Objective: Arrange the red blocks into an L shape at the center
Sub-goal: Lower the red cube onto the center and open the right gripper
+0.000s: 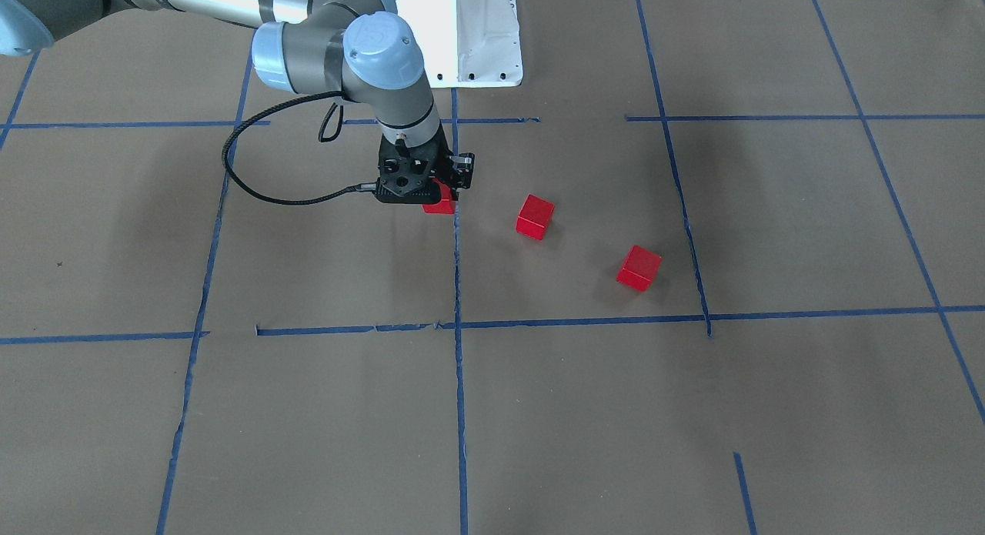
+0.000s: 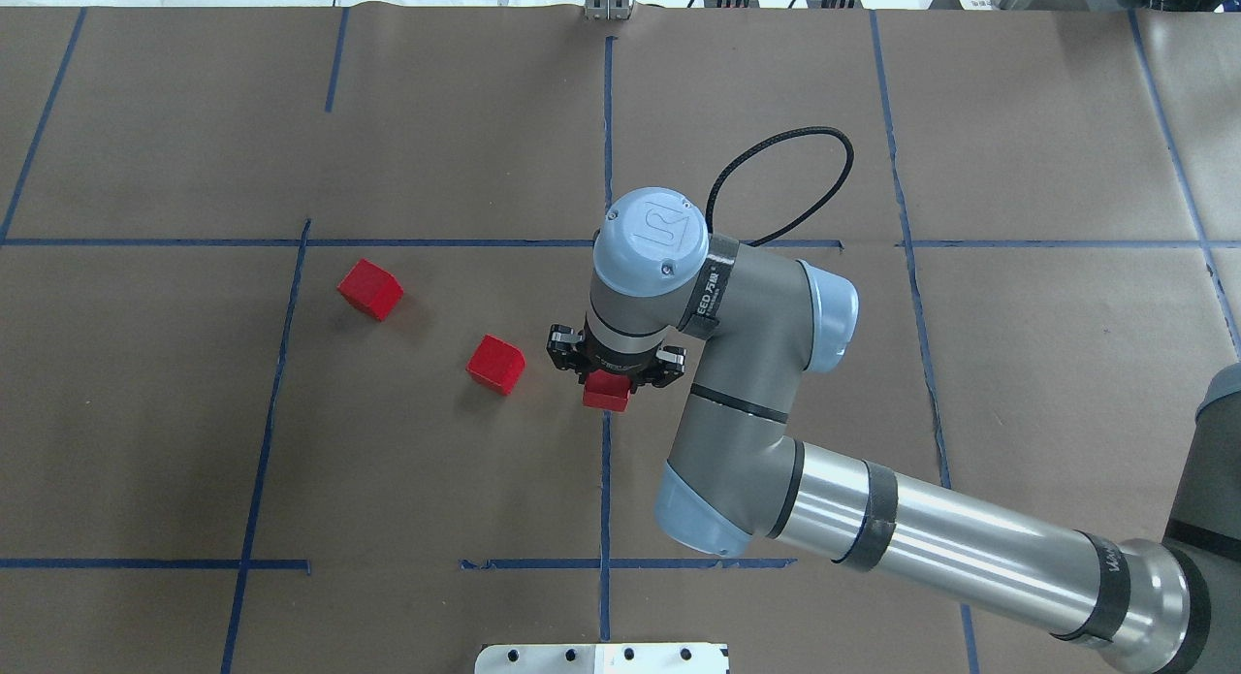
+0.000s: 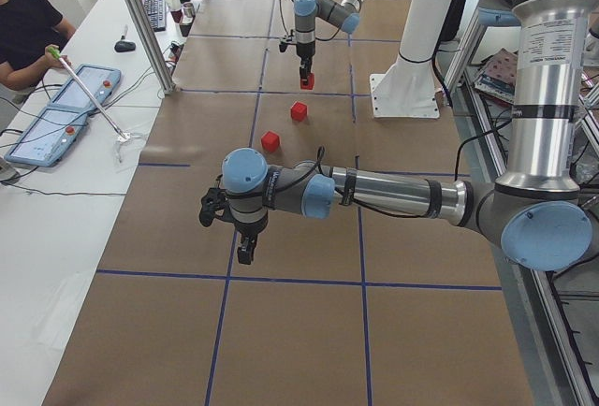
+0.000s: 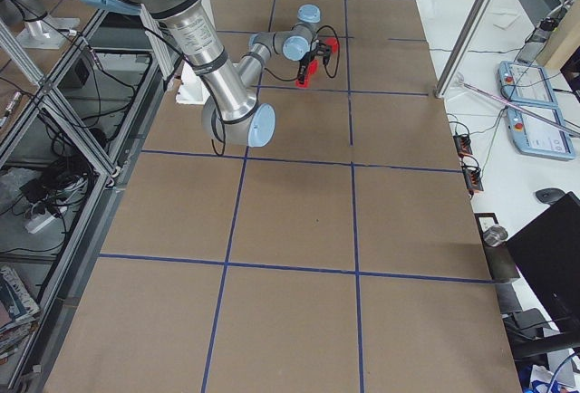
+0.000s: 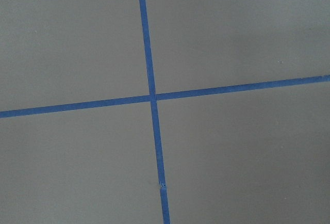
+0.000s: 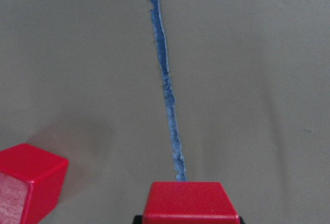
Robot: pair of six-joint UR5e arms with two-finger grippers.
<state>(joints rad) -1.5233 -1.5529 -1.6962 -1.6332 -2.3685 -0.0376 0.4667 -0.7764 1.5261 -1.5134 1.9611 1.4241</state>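
Note:
Three red blocks lie in or over the center cell [image 2: 436, 461] of the brown paper. My right gripper [image 2: 608, 391] is shut on one red block [image 2: 606, 395] [image 1: 440, 205] right at the vertical blue tape line [image 2: 605, 480], close to the paper. In the right wrist view this block [image 6: 190, 202] fills the bottom edge. A second red block [image 2: 495, 364] [image 1: 535, 216] sits loose a short way to its left in the overhead view, and a third [image 2: 369, 289] [image 1: 639, 267] lies farther left. My left gripper [image 3: 245, 254] hangs over bare paper well away from them. I cannot tell its state.
The white robot base [image 1: 469, 35] stands at the table's robot-side edge. A side table with control pendants [image 3: 75, 97], a person [image 3: 23, 32] and a metal post [image 3: 140, 22] lie beyond the paper. Blue tape lines [image 5: 152, 97] cross under the left wrist.

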